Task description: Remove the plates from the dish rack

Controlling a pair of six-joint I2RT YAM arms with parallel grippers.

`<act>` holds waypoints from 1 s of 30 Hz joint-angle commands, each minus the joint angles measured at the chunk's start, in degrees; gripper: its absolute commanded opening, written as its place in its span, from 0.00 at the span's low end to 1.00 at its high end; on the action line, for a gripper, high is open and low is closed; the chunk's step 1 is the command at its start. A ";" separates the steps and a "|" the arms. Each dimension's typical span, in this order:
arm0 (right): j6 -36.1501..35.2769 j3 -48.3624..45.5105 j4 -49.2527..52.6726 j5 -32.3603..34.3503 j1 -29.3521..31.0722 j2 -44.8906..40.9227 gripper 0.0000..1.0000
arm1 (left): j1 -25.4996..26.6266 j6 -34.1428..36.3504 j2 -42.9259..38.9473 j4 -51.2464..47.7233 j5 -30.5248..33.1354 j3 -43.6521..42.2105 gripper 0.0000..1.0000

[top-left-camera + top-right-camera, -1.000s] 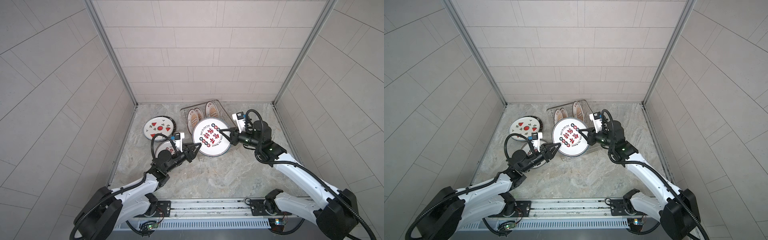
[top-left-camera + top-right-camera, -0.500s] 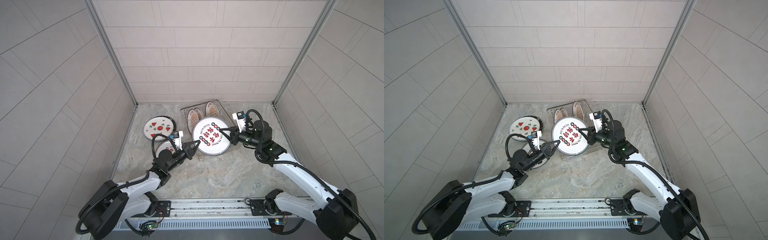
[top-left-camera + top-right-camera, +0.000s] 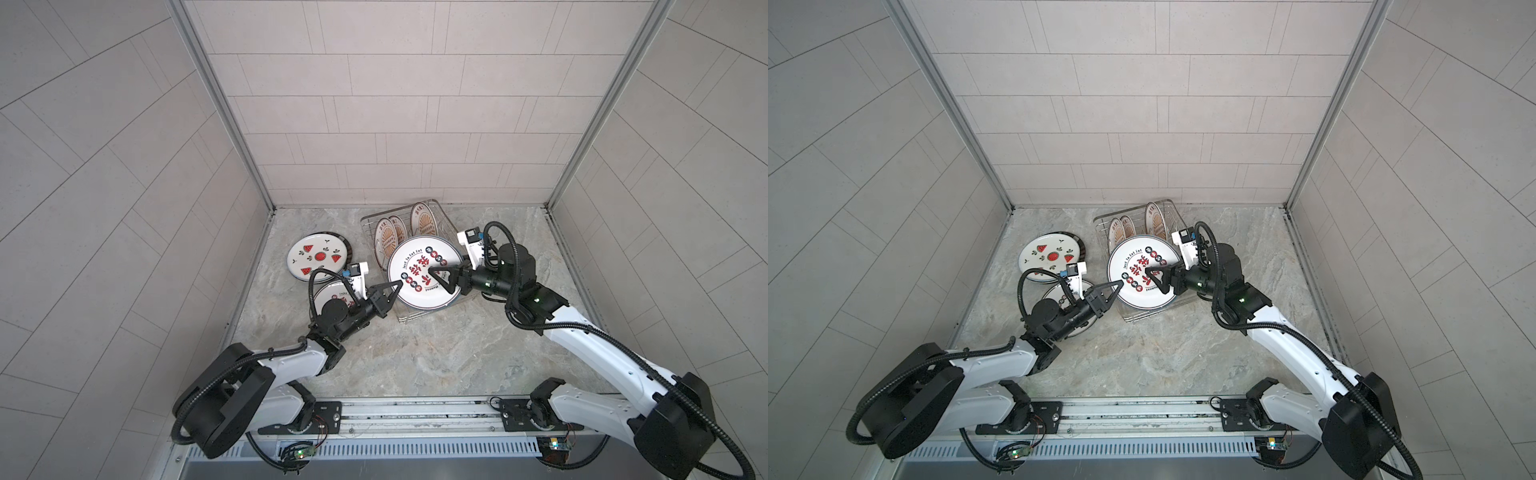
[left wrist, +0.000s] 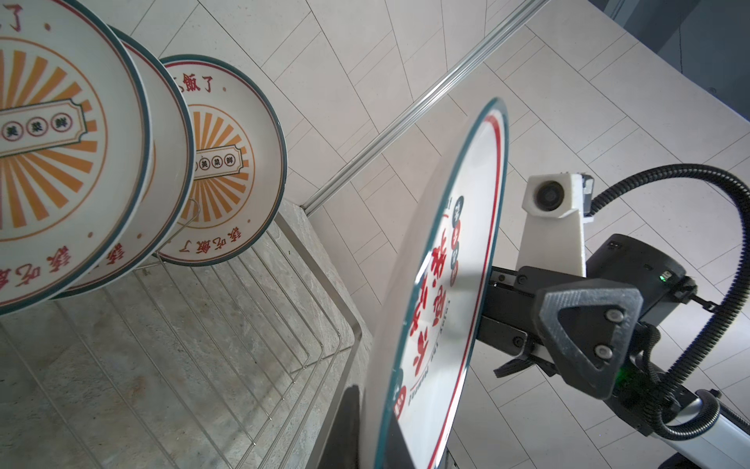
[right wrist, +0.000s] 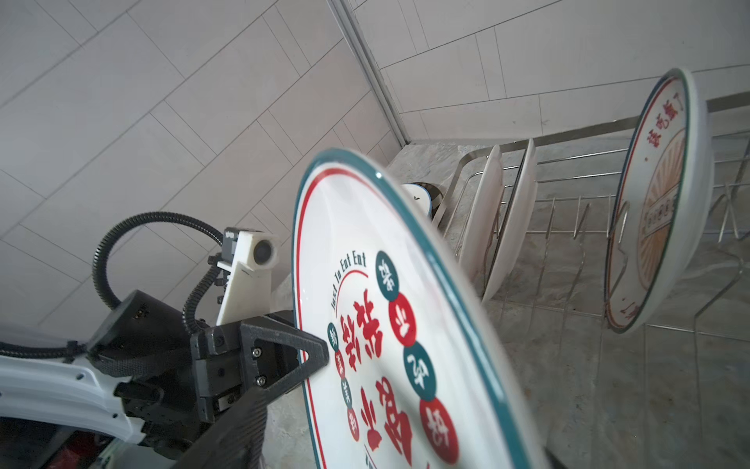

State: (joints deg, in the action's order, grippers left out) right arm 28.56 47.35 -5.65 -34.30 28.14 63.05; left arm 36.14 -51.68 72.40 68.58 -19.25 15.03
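Your left gripper [image 3: 398,285] pinches the lettered plate [image 3: 411,264] at its 8 o'clock rim, tilted over the dish rack's [image 3: 374,214] near end. Your right gripper [image 3: 440,280], at 4 o'clock, stands parted, so the left arm alone carries it.

The plates [image 4: 61,162] are glossy glazed ceramic; the dish rack [image 4: 227,325] is shiny metal wire; the bench [image 3: 415,353] is matt veined stone; the right pincer [image 3: 438,280] has matt, ribbed plastic fingers [image 4: 588,325].
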 commanded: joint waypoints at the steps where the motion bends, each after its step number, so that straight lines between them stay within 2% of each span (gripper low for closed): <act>1: -0.05 0.21 2.47 5.41 0.59 -1.94 0.93 | 0.24 -1.14 0.40 6.75 1.43 0.97 0.00; 2: 0.45 -0.42 2.54 7.50 0.73 -2.53 0.99 | 0.21 -1.14 0.69 6.75 1.80 1.07 0.00; 6: 2.21 -2.54 3.08 17.81 2.23 -4.63 1.00 | 0.07 0.40 0.84 4.79 6.85 1.07 0.00; 12: 3.50 -5.81 0.55 24.68 4.63 -6.11 1.00 | -1.03 -0.20 0.42 3.05 7.49 1.50 0.00; 15: 2.66 -6.60 2.17 31.73 8.76 -7.71 1.00 | -3.26 -2.21 -0.11 3.53 6.36 1.21 0.00; 19: 0.20 -7.80 1.54 39.38 16.53 -9.80 1.00 | -8.79 -6.59 0.64 6.11 3.02 0.52 0.00; 25: -2.27 -9.59 -3.53 41.54 21.51 -9.11 0.99 | -11.63 -10.48 0.11 7.00 1.54 -0.78 0.00; 30: -2.84 -10.45 -5.08 41.69 22.48 -8.46 0.99 | -13.30 -9.69 -3.95 5.50 2.17 -2.19 0.00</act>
State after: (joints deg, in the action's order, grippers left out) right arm 27.03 37.63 -7.73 5.37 50.19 54.70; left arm 23.62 -60.45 72.40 69.56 -16.49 13.41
